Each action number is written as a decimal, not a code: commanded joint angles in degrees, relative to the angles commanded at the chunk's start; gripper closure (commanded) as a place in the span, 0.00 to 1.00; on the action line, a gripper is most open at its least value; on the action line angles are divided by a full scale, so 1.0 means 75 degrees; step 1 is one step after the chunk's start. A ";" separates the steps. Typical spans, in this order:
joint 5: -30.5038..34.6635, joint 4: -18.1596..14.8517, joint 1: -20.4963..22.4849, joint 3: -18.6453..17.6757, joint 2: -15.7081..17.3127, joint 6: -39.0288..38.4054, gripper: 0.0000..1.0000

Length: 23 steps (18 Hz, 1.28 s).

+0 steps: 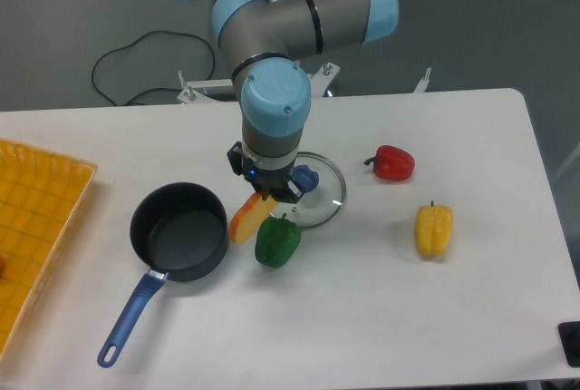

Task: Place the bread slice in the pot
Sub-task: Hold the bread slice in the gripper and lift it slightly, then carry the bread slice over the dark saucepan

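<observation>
The bread slice [247,219], pale yellow-orange with a darker crust, hangs tilted in my gripper [266,195], which is shut on its upper end. It is held above the table just right of the pot [178,230], a dark round saucepan with a long blue handle [129,318] pointing to the front left. The slice's lower end is close to the pot's right rim. The pot is empty inside.
A green bell pepper [277,241] lies right below the slice. A glass lid with a blue knob [314,191] lies behind the gripper. A red pepper [392,163] and a yellow pepper [433,229] are to the right. A yellow tray [36,227] is at the left edge.
</observation>
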 joint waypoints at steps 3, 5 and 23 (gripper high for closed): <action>-0.0280 0.0023 -0.0058 0.0012 0.0000 -0.0398 0.85; -0.0375 0.0082 -0.0152 0.0047 -0.0012 -0.0597 0.85; -0.0539 0.1160 -0.0937 0.0094 -0.0199 -0.2098 0.85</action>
